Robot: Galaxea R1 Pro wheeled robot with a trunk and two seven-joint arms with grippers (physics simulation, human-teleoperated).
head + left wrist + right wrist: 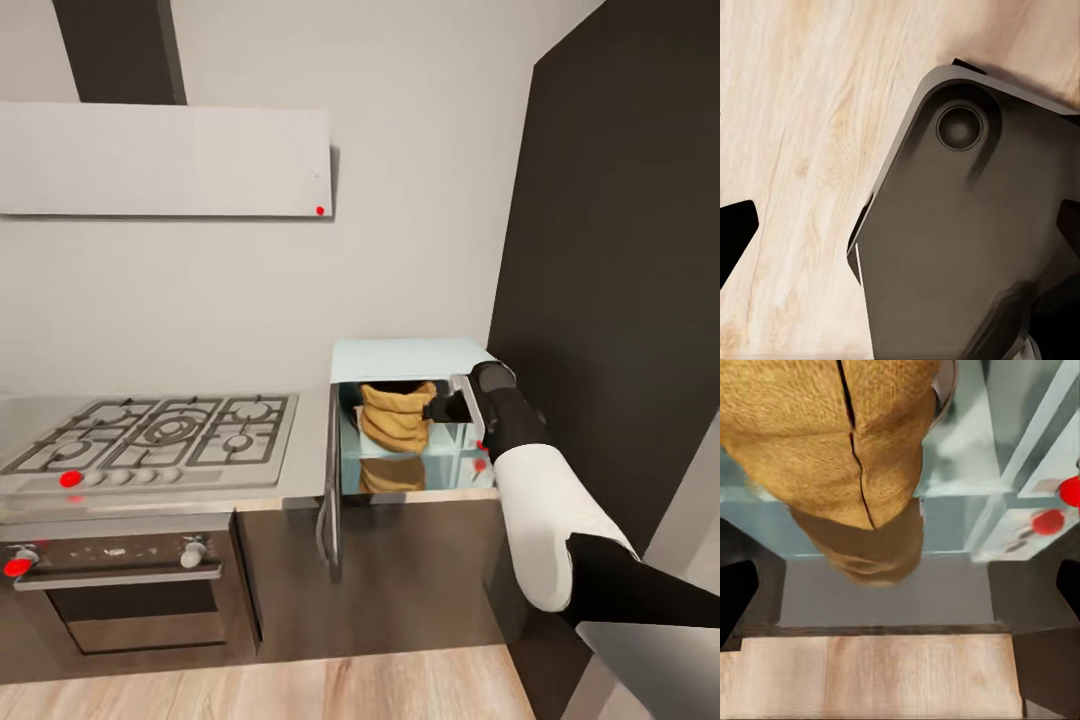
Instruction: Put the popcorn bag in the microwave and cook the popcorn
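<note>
In the head view, the hob point(150, 435) sits at the left on the table point(305, 470). Right of centre, the microwave point(410, 358) stands open with the bag point(397, 415) upright inside. The right end effector point(440, 408) reaches in from the right, open in front of the bag, not touching it. The bag lies just left of it, so the right arm is nearer. The left end effector is open and empty.

The right arm point(545, 500) is fat and round, white in the middle with black ends. The base point(975, 240) is dark grey with one round dent.
</note>
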